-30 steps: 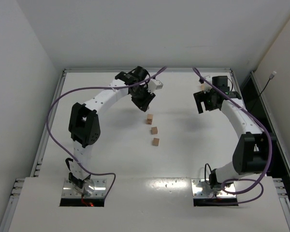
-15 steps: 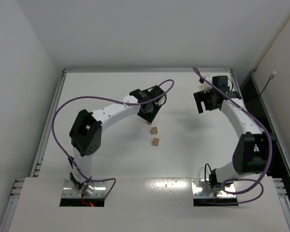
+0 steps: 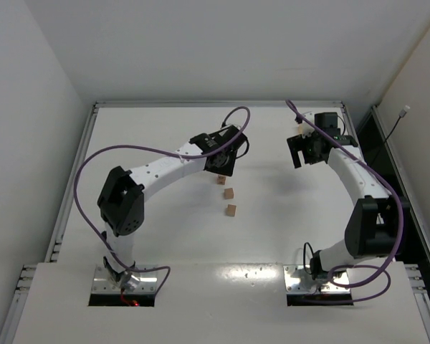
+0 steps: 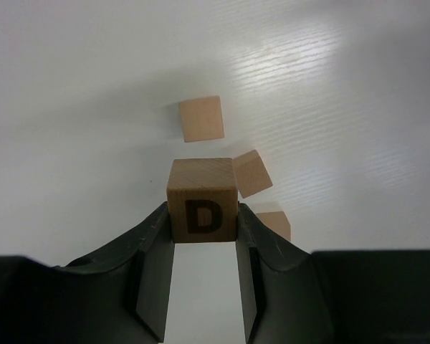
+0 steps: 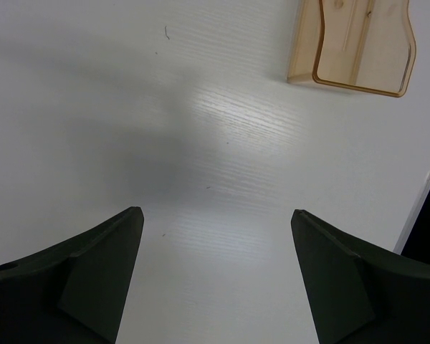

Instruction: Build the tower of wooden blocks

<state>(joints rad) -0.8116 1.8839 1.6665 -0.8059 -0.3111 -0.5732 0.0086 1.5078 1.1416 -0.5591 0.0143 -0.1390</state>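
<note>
- We are reading the left gripper [image 4: 201,215] as clamped on the D block [image 4: 201,201]. Both jaws are pressing its side faces, and the lettered face is turning toward the wrist camera.
- The D block is sitting upright at the jaw tips and projecting beyond them. It is hanging clear of the table.
- Three loose blocks are lying on the table beyond the jaw tips, each one single and none resting on another.
- The far block [image 4: 201,118] is lying straight ahead of the D block, apart from it.
- The middle block [image 4: 251,173] is lying ahead and slightly right, turned at an angle. In the wrist view it is meeting the D block's upper right corner, but they are not touching.
- The near block [image 4: 274,223] is lying just beside the jaw on the view's right and is partly hidden behind it.
- We are reading the right gripper [image 5: 215,212] as released. Its jaws are standing wide apart over bare table, with nothing between them.
- The tray [image 5: 355,46] is lying ahead and to the right of the right gripper, well apart from it.
- In the top view, the right gripper is hanging well apart from all the blocks.
</note>
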